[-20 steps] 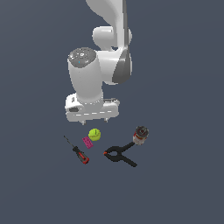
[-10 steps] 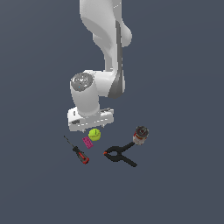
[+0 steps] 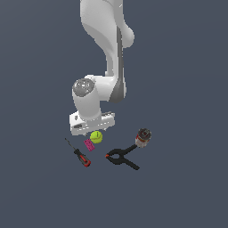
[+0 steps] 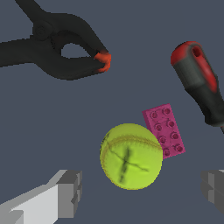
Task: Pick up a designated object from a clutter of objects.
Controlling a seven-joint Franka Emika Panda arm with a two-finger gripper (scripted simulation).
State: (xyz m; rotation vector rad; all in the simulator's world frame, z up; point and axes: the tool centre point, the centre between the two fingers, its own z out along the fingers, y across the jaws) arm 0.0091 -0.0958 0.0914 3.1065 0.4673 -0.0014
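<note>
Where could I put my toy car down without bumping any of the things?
Bare floor lies all around the cluster. Crowded: ball touches pink block, near screwdriver; clamp and brownish cylinder nearby.

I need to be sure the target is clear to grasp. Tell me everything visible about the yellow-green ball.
The yellow-green ball is round and matte, with pale seam lines and dark crossing marks. It rests on the grey floor between the open fingers, untouched by them. The pink block lies right beside it; whether they touch is unclear.
</note>
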